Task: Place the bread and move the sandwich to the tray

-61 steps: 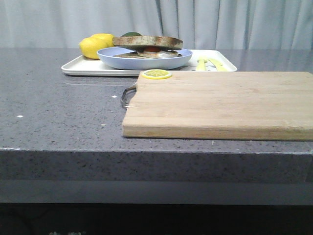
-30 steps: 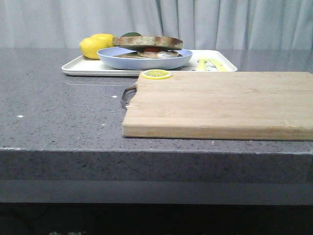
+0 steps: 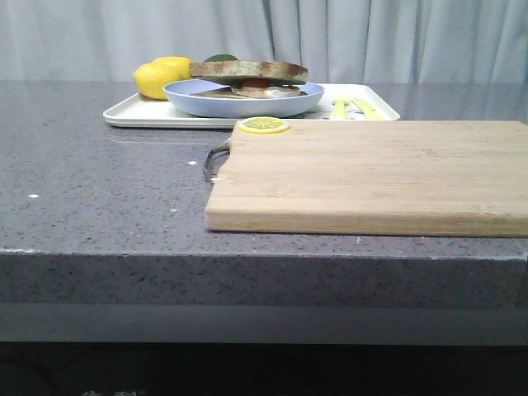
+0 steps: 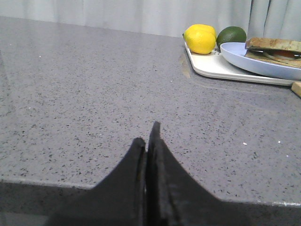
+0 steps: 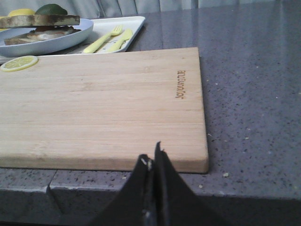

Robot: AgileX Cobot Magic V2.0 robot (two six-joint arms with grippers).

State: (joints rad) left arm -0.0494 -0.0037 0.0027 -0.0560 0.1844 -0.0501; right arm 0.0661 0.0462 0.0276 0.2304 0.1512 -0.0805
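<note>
Grey counter (image 3: pixel 99 190): sandwich (image 3: pixel 252 78) is seen on tray (image 3: pixel 136 111), upper centre; left gripper (image 4: pixel 146 141) and right gripper (image 5: pixel 153 162) are closed, empty.

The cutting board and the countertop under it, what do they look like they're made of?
The cutting board looks like pale unfinished wood or bamboo: lengthwise grain strips, matte face, a branded mark near one edge. The countertop looks like polished grey stone or quartz composite: fine dark and light speckles, with a soft sheen reflecting the tray.

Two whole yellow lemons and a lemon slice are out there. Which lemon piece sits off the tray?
The lemon slice: it lies flat on the wooden cutting board's back-left corner, while both whole lemons rest on the white tray.
</note>
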